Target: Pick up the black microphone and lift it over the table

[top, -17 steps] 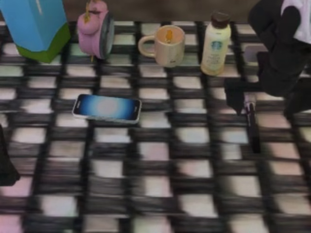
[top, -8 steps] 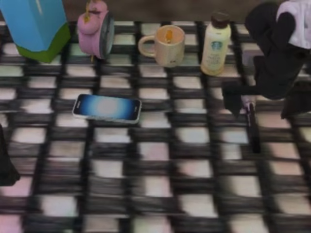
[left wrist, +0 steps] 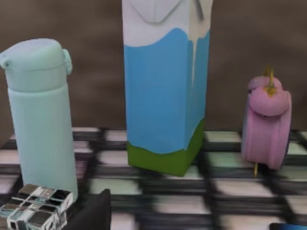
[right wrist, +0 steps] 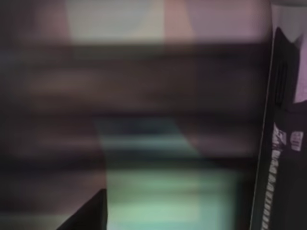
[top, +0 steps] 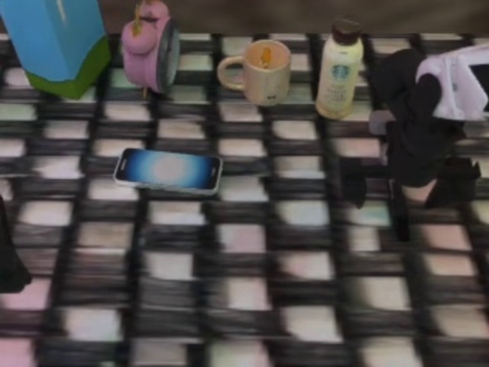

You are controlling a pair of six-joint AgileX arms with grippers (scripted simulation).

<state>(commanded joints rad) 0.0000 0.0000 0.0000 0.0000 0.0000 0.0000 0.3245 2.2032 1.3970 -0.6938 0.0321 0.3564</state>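
The black microphone (top: 400,222) lies on the checkered table (top: 244,290) at the right, pointing front to back. Only its lower shaft shows in the top view; its head is hidden under my right arm. My right gripper (top: 403,187) hangs over it, open, with one finger (top: 353,183) to its left and the other to its right. In the right wrist view the microphone (right wrist: 283,158) is a black bar with white print at the edge, beside one dark finger (right wrist: 91,215). My left gripper (top: 8,260) is parked at the table's left edge, open.
A blue-screened phone (top: 168,170) lies left of centre. Along the back stand a blue and green carton (top: 57,42), a pink alarm clock (top: 150,44), a mug (top: 260,70) and a bottle (top: 339,69). The left wrist view shows a mint flask (left wrist: 41,120) and a mirrored cube (left wrist: 33,211).
My right gripper has come forward and slightly left, down over the microphone, and now straddles it and hides its head. The microphone and the left arm have not moved.
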